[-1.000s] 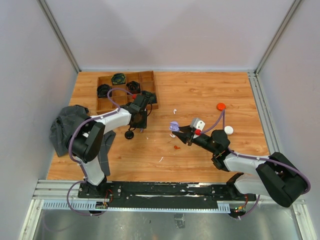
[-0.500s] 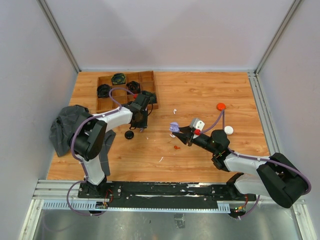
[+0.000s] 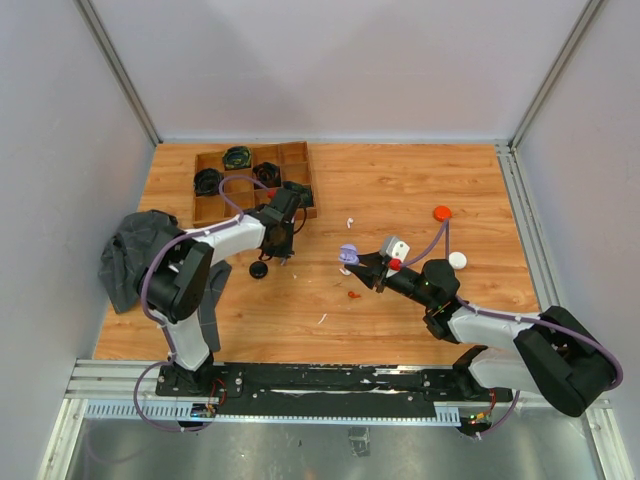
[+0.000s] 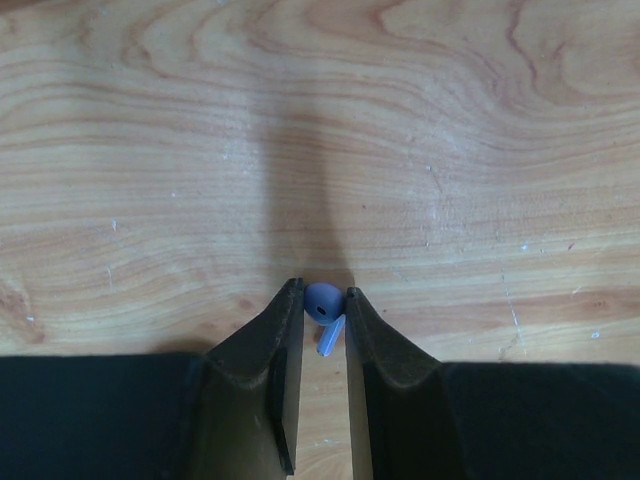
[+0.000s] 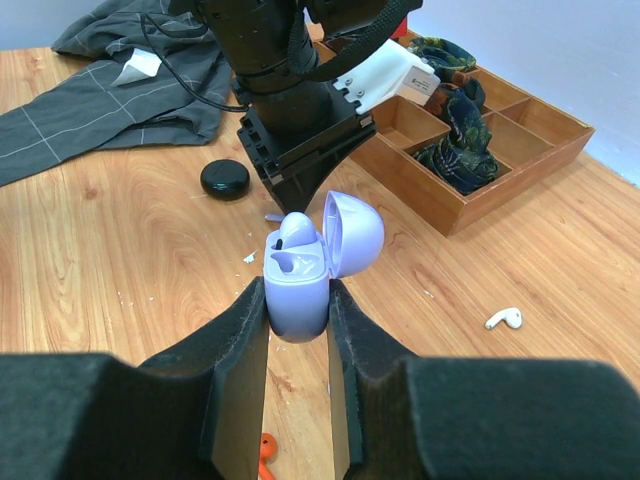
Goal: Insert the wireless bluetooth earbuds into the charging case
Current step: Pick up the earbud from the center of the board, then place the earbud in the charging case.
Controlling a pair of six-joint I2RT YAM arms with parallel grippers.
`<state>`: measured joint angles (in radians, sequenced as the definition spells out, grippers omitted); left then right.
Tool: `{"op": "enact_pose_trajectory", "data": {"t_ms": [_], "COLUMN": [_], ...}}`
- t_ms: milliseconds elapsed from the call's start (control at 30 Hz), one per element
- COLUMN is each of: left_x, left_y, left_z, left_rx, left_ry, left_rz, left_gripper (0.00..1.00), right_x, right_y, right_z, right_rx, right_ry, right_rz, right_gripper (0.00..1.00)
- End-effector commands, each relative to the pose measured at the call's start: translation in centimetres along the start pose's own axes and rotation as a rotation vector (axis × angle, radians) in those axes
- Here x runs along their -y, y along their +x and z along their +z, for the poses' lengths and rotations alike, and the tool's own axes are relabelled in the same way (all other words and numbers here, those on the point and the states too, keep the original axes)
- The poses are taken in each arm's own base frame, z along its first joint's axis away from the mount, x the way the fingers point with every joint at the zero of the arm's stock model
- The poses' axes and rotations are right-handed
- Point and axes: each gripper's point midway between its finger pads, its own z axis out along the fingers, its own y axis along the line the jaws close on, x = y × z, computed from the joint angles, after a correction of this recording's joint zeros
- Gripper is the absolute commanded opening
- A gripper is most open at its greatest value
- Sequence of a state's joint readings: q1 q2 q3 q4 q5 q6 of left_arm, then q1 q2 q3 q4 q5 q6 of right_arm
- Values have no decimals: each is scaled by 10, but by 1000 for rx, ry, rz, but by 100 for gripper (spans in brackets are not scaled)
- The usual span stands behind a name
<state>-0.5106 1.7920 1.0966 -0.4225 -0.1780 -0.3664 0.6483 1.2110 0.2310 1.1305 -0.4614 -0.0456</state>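
**left wrist view.** my left gripper (image 4: 323,296) points down at the wood-grain table (image 4: 420,150). its two dark, wedge-shaped fingers (image 4: 262,350) pinch the lavender earbud (image 4: 322,303) between their tips. the bud is a smooth rounded bead with a dark opening and a short pale stem. only this view shows the pinch; from the top camera i cannot make the bud out.

**right wrist view.** my right gripper (image 5: 297,300) clamps the charging case (image 5: 297,285), its fingers pressed against the sides of the glossy lavender shell. the domed lid stands open, tipped to the right, and the moulded wells face up. behind the case lie a matte black puck (image 5: 225,179), a crumpled grey cloth (image 5: 110,80) and a wooden tray (image 5: 540,135) whose square compartments hold dark bundles. a white earbud (image 5: 504,318) lies on the boards to the right.

**top view.** the case is held near the middle of the table. the orange-red earbud (image 3: 352,295) lies on the wood just on the near side of the case, apart from both grippers.
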Motion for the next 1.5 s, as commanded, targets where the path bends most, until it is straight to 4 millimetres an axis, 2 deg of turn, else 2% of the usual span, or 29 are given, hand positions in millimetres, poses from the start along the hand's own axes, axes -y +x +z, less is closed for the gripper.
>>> {"op": "enact_pose_trajectory", "data": {"t_ms": [0,200,400,733,1000,1167,1467], "left_x": [1,15,32,71,95,104,125], "left_y": [29,12,-8,-38,-45,-43,-37], "left_z": [-9,-37,-75,-161,-221,-243,-268], "left_rx": [-72,43,203,501,687,756,834], "left_ry": [19,127,277,599,793,868,961], "left_rz": [23,-10,-26,-34,-36,-39,-39], "left_gripper": [20,17,16,16,16,16,17], "right_x": [-4,-5,-4,0,-1,-2,-5], "right_y": [-13,-13,-16,-24,-37,-45,-63], "right_z": [3,3,3,6,15,19,27], "right_rx": [36,39,47,60,100,125,182], "right_ry": [-18,-26,-21,1,16,35,55], "right_rz": [-27,-26,-33,-61,-65,-69,-68], "right_gripper": [1,1,1,1,1,1,1]}}
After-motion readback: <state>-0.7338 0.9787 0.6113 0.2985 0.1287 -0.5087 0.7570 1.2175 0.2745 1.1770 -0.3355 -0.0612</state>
